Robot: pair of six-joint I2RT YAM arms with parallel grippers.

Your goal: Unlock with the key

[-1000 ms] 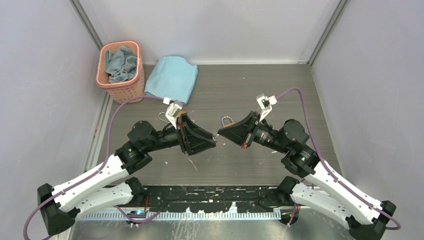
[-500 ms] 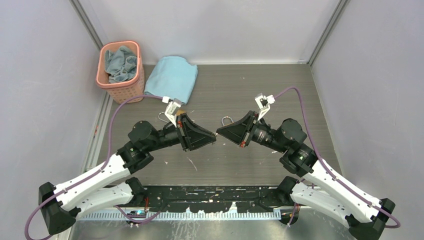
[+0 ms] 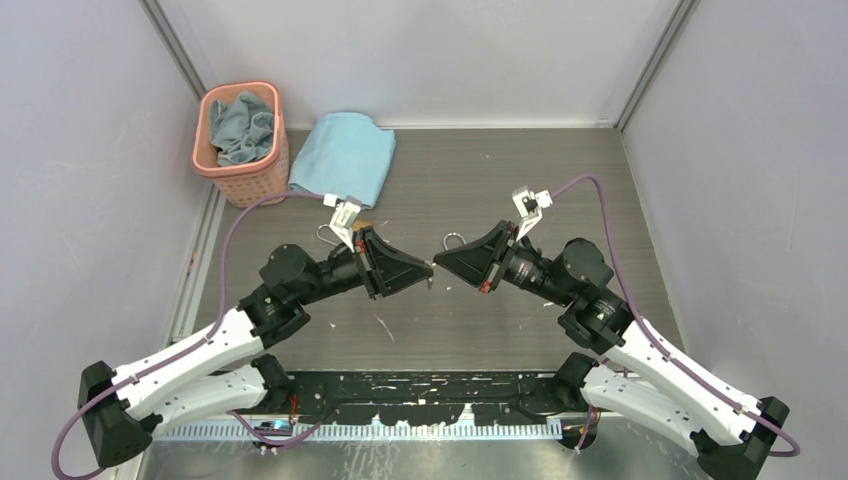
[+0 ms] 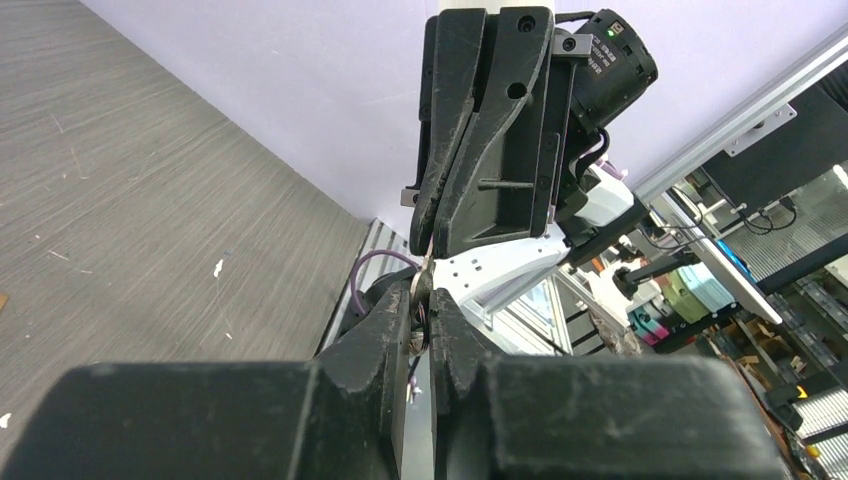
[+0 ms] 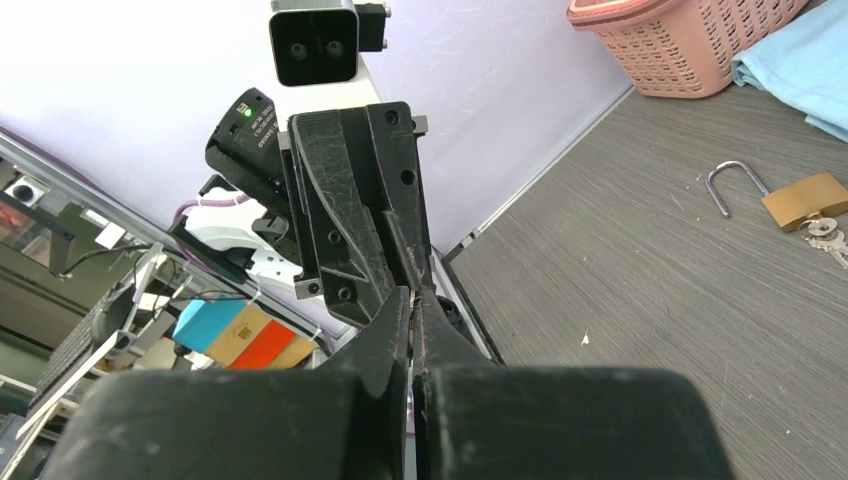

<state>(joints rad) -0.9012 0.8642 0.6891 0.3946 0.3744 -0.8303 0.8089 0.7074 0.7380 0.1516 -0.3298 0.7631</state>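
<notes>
Left gripper (image 4: 425, 298) and right gripper (image 5: 411, 300) met tip to tip above mid-tabletop (image 3: 560, 170). Right jaws were fully closed. Left jaws stood at a slit around a thin metal sliver (image 4: 424, 280); couldn't tell if they gripped it. Padlock (image 5: 805, 197), shackle open, lay flat on the tabletop behind the left arm, keys (image 5: 826, 236) right beside it, near the blue cloth (image 3: 345, 155).

Grey wood-grain table (image 3: 500, 170) enclosed by pale lavender walls (image 3: 450, 50) with aluminium corner posts (image 3: 655, 60).
</notes>
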